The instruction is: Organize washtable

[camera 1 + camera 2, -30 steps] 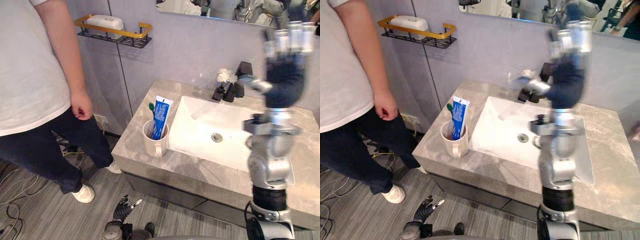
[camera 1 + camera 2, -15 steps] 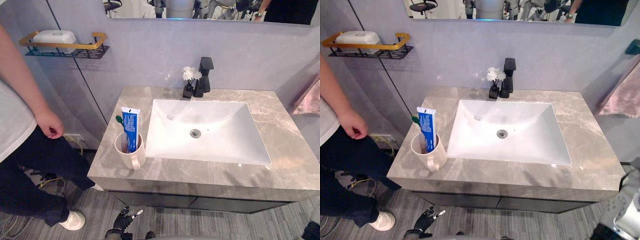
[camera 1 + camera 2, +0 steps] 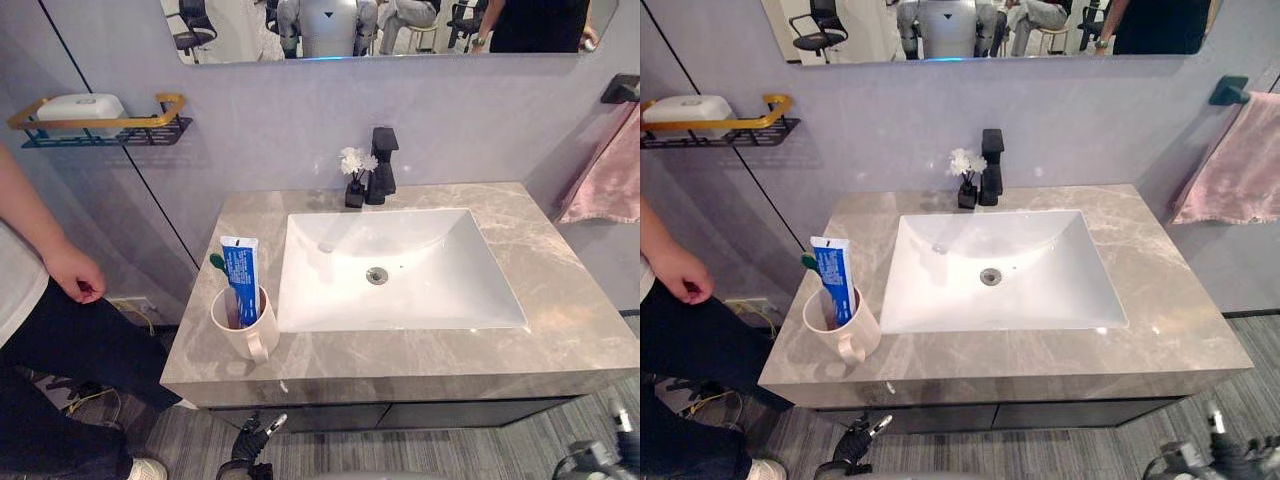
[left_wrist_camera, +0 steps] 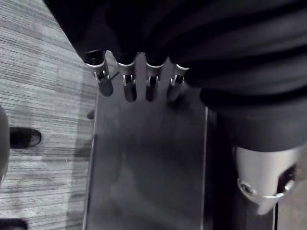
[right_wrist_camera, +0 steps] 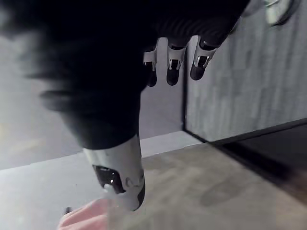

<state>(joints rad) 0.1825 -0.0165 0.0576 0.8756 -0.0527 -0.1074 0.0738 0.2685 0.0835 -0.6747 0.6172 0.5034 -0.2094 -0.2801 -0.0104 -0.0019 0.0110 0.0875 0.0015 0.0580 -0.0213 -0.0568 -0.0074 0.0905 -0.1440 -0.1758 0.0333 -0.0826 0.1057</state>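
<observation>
My left hand [image 3: 248, 440] hung low before the dark cabinet front [image 4: 148, 167], its fingers [image 4: 129, 88] straight, slightly apart and holding nothing. My right hand [image 5: 184, 28] hung low on my right side; its fingers [image 5: 173, 64] seemed loose and empty, though that view was blurred. On the grey marble surface [image 3: 560, 330], left of the white rectangular sink [image 3: 400, 290], stood a white ceramic mug [image 3: 243, 328] holding a blue toothpaste tube [image 3: 241, 280] and a green toothbrush [image 3: 216, 262].

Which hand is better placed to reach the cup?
Probably left: the left hand hangs below the counter edge, nearly under the cup; the right hand hangs on the towel side.
</observation>
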